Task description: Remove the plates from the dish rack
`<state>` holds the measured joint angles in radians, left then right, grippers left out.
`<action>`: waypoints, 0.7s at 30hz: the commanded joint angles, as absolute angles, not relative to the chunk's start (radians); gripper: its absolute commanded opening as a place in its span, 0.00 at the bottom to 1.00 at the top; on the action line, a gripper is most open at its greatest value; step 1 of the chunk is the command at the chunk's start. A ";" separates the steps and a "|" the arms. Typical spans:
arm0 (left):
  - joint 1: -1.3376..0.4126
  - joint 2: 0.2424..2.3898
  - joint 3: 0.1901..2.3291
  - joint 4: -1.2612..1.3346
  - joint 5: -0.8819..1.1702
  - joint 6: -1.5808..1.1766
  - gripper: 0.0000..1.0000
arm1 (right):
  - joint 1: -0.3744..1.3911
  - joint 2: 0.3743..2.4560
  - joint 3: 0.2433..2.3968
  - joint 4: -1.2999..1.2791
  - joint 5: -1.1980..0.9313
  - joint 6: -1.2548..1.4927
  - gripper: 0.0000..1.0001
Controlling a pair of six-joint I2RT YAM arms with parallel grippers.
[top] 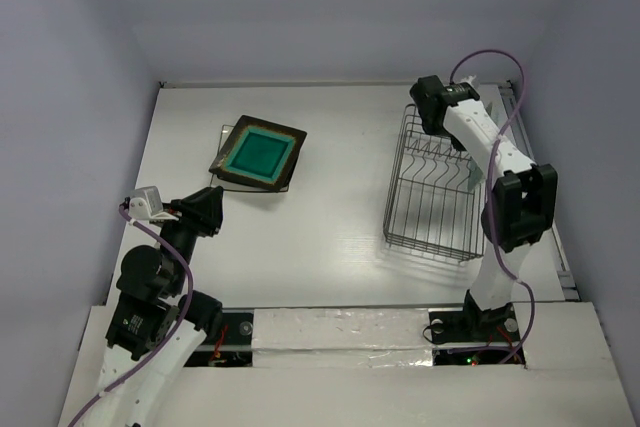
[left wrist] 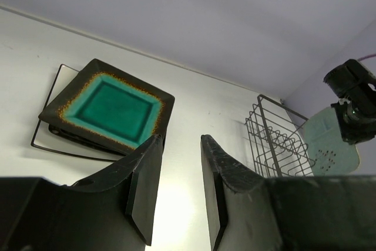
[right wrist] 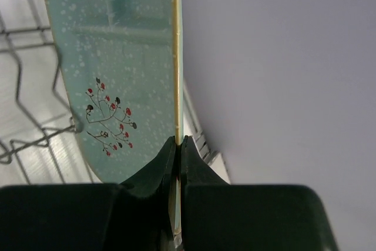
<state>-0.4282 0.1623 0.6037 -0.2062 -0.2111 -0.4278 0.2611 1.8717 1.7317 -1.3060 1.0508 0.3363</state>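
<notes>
The teal plate with a brown rim (top: 258,154) lies on top of a stack at the back left; it also shows in the left wrist view (left wrist: 111,109). The edges of a dark plate (left wrist: 69,133) and a white plate (left wrist: 42,136) show under it. The dark wire dish rack (top: 428,192) stands at the right. My right gripper (right wrist: 178,140) is shut on the edge of the pale mint plate (right wrist: 111,57) and holds it upright at the rack's far right side (left wrist: 332,145). My left gripper (left wrist: 181,139) is open and empty, low over the table near the stack.
The right forearm (top: 485,142) crosses over the rack's right side. Grey walls close the table at the back and on both sides. A taped strip runs along the near edge (top: 340,332).
</notes>
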 commanded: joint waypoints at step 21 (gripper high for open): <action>-0.423 0.181 0.618 -0.160 -0.207 -0.423 0.29 | 0.818 1.603 1.949 -1.180 0.951 0.514 0.00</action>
<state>-0.4282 0.1738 0.6037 -0.2062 -0.2111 -0.4278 0.6636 1.6638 1.9930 -1.3174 1.0622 0.4351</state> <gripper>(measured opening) 0.294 0.039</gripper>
